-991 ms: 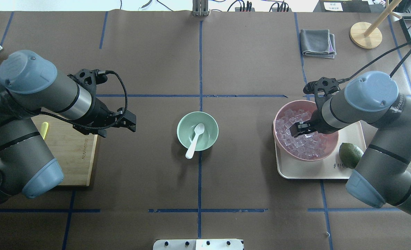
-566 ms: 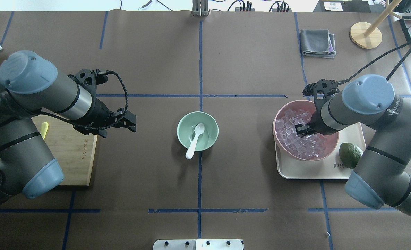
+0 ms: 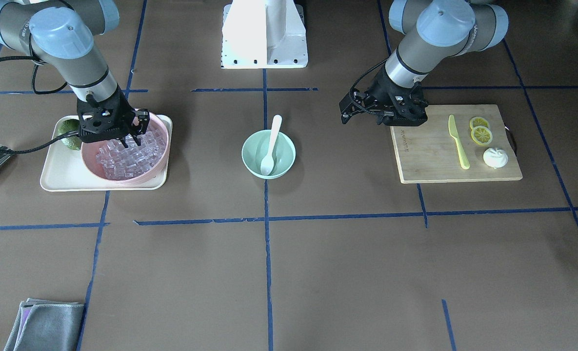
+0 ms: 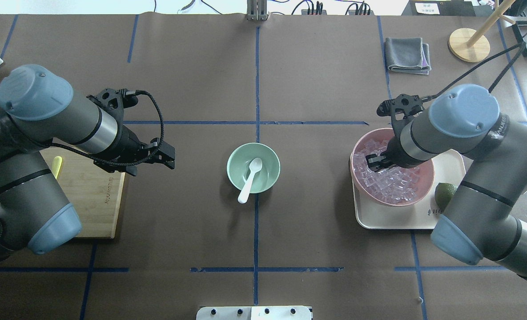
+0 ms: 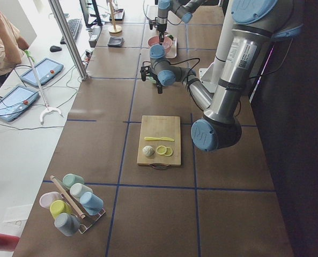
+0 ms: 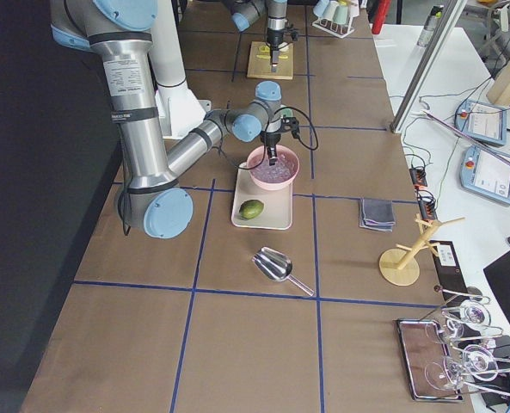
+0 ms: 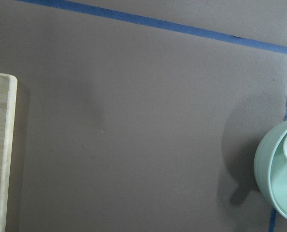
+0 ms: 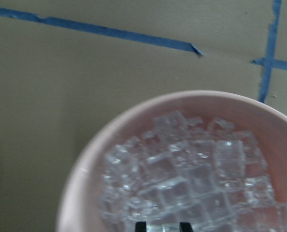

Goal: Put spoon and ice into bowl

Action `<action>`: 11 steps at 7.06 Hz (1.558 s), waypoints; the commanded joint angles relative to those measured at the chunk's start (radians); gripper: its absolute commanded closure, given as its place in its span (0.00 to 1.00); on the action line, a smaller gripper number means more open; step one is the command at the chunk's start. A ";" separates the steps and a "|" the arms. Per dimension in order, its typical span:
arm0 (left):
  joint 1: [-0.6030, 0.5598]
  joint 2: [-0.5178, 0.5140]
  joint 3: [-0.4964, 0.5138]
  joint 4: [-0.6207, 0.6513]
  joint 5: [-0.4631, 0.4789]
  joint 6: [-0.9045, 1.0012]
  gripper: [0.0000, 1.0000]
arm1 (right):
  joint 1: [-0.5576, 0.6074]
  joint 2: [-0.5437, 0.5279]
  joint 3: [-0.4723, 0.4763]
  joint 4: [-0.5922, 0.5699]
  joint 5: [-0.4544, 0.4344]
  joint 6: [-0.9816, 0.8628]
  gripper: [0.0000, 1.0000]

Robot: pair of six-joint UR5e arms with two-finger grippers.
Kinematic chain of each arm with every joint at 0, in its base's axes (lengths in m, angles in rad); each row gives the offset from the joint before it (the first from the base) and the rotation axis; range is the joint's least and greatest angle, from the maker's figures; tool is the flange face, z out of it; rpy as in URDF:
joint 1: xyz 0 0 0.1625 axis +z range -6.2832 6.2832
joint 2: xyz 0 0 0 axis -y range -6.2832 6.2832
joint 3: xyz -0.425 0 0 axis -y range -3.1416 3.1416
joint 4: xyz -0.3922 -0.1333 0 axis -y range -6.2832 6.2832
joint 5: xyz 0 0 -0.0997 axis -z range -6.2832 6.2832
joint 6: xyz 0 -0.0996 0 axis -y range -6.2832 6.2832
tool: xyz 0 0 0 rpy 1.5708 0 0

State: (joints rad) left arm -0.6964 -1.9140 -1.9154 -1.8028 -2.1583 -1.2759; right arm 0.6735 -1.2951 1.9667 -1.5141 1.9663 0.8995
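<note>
The mint-green bowl [image 4: 230, 168] stands mid-table, also in the front view [image 3: 249, 157] and at the left wrist view's right edge [image 7: 274, 180]. The white spoon [image 4: 251, 175] lies in it, handle over the rim [image 3: 270, 144]. The ice [image 4: 390, 184] fills the pink bowl [image 4: 429, 178], also in the front view [image 3: 128, 163] and the right wrist view [image 8: 191, 179]. My right gripper [image 4: 376, 161] is down in the ice, its tips [image 8: 162, 226] closed on a cube. My left gripper [image 4: 167, 158] is open and empty, left of the green bowl.
The pink bowl sits on a cream tray [image 4: 401, 222] with an avocado [image 4: 445, 193]. A wooden cutting board [image 3: 435, 156] under my left arm holds a yellow knife [image 3: 457, 141] and lemon slices [image 3: 479, 131]. A grey cloth [image 4: 408, 54] lies at the far right.
My right gripper's fingers have closed in the ice and the arm has shifted toward the table's middle. The left arm, spoon and green bowl have not moved.
</note>
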 commanded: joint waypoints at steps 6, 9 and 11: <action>-0.061 0.139 -0.119 -0.004 -0.011 0.015 0.01 | -0.166 0.482 -0.383 0.130 -0.064 0.576 0.98; -0.071 0.141 -0.120 -0.004 -0.011 0.015 0.01 | -0.178 0.487 -0.397 0.130 -0.070 0.576 0.01; -0.103 0.225 -0.163 -0.006 -0.014 0.058 0.01 | -0.119 0.443 -0.326 0.115 -0.022 0.565 0.01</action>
State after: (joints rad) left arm -0.7764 -1.7385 -2.0545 -1.8074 -2.1705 -1.2501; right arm 0.5144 -0.8202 1.5920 -1.3874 1.9090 1.4686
